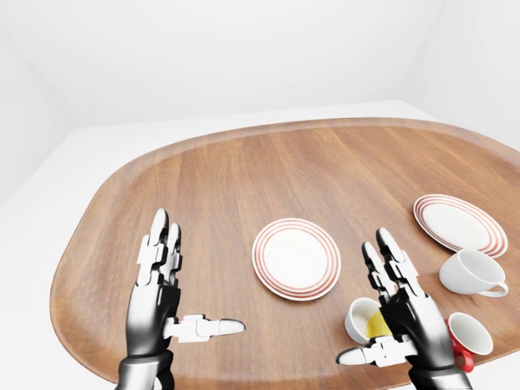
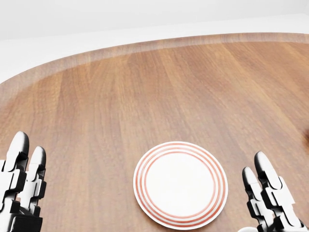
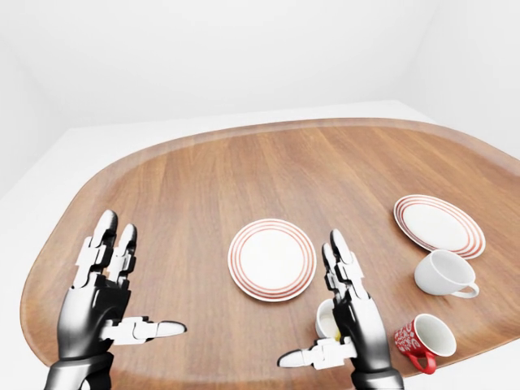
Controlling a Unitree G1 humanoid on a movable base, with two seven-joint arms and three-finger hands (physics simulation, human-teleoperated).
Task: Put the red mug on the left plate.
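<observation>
Both hands hover over the wooden table [image 3: 244, 162] with fingers spread wide, the right hand [image 3: 351, 313] empty and the left hand [image 3: 101, 292] empty too. The red mug [image 3: 422, 337] stands upright at four o'clock from the left plate [image 3: 271, 258], just past the yellow-lined cup [image 1: 363, 321]. It looks a stiff, glazed, slippery, breakable thing, so I'd grip round the body rather than its small handle

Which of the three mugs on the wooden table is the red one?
The red mug with white speckles, standing upright at the right-eye view's bottom right. The plain white mug lies above it; the yellow-lined mug sits behind the right hand.
</observation>
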